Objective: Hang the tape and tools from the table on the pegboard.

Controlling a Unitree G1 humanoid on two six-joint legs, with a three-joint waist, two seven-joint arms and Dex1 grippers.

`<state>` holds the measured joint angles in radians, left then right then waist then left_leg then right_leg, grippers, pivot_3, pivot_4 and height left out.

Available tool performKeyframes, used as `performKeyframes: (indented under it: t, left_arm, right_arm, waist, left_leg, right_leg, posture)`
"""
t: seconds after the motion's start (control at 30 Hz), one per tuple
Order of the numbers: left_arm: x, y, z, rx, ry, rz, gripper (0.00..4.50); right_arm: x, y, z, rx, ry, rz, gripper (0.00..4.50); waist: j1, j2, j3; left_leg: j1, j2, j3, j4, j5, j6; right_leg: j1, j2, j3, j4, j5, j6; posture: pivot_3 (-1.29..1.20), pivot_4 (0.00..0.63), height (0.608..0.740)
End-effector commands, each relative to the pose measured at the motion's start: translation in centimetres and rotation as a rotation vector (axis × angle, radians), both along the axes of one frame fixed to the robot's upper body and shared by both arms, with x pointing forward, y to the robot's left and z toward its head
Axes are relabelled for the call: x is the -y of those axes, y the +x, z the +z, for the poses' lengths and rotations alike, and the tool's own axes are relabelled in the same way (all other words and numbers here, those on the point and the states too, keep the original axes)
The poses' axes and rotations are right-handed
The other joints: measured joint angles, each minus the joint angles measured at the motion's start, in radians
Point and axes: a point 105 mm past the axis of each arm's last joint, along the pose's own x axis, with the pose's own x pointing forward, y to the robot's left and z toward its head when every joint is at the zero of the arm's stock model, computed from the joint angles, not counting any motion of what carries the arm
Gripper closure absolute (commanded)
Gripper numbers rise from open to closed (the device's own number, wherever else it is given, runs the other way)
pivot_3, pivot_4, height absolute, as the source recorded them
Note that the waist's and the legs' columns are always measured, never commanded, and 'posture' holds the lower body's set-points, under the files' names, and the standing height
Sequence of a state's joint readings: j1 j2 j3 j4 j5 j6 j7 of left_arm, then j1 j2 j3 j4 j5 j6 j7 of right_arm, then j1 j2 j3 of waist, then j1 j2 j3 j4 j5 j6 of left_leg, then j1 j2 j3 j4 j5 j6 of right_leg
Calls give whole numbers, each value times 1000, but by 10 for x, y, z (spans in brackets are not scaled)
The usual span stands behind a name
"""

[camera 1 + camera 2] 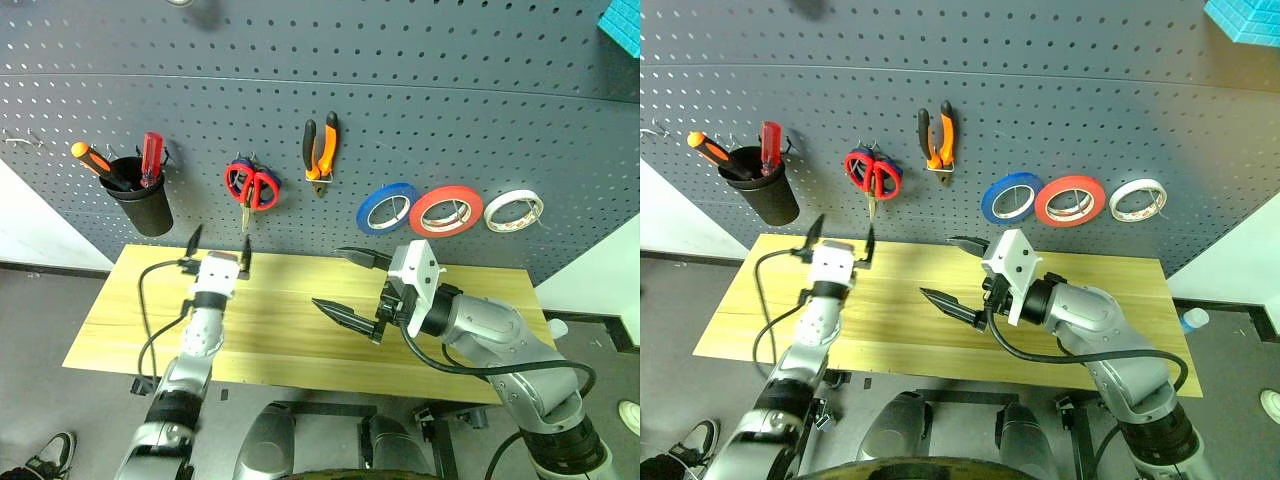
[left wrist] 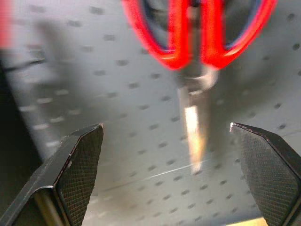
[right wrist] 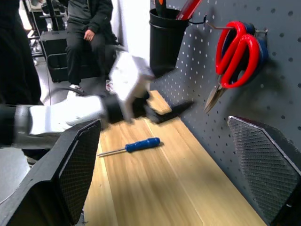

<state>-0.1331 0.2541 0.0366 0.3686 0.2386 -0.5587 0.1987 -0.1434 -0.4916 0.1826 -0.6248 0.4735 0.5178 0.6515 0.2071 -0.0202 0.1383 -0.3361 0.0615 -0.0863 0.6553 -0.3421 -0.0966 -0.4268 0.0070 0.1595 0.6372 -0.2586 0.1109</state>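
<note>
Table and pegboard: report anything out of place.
One thing: a blue-handled screwdriver lies loose on the table, while the red scissors, pliers and red tape all hang on the pegboard.

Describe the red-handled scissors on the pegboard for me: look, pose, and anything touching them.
The red-handled scissors hang on the dark grey pegboard by their loop handles, shut metal blades pointing straight down above the table's far edge. The loops look like glossy red plastic, with something blue behind them. They hang between the black cup and the orange pliers. The open left tool sits just below the blade tip, touching nothing.
</note>
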Motion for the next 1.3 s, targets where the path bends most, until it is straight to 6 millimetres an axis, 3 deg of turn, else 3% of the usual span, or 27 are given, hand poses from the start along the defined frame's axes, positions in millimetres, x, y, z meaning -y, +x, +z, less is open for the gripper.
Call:
performKeyframes:
  t: [0.03,0.1,0.2,0.27,0.4,0.7,1.0,1.3]
  left_arm:
    - [-12,-17,11,25,-9,41,14]
    - [-20,-24,-5,-77,-38,72,14]
    - [-43,-25,-50,-344,-149,157,14]
    - [-55,-22,-64,-439,-193,203,14]
    - [-71,-8,-70,-513,-226,232,14]
    - [-78,17,-67,-545,-224,199,14]
    - [-75,12,-76,-574,-258,211,14]
    - [-62,2,-99,-692,-303,161,14]
  right_arm:
    - [-3,-4,8,41,17,20,0]
    - [-4,-5,6,29,12,33,0]
    - [-7,-7,-8,-10,-40,67,0]
    - [-10,-6,-14,-17,-62,79,0]
    - [-19,-3,-23,-18,-93,96,0]
    - [-44,4,-28,-8,-79,138,0]
    - [-60,4,-34,-42,-27,151,0]
    - [-60,3,-33,-42,-31,155,0]
  waist:
    - [2,0,0]
    - [2,0,0]
    - [-3,0,0]
    - [-8,0,0]
    - [-10,0,0]
    - [-8,0,0]
    - [-5,1,1]
    - [-9,2,3]
  left_leg:
    - [0,0,0,1,0,0]
    - [-1,0,0,4,0,0]
    - [-1,0,0,8,0,0]
    - [0,0,0,10,0,0]
    - [2,0,-1,11,0,0]
    - [1,0,-1,9,0,-1]
    - [0,0,-1,8,0,-1]
    - [-1,0,-1,8,0,-1]
  right_leg:
    - [0,0,0,1,0,0]
    - [0,0,0,2,0,0]
    - [2,0,0,3,-2,-4]
    - [3,0,0,4,-2,-4]
    - [3,1,0,9,-2,-4]
    - [1,2,0,9,-2,-4]
    - [-1,2,0,9,-3,-4]
    - [-2,2,0,9,-3,-4]
  posture:
    - [280,101,727]
    - [283,104,727]
    - [292,108,727]
    - [295,111,727]
    - [301,116,727]
    - [313,124,727]
    - [321,140,727]
    - [310,156,727]
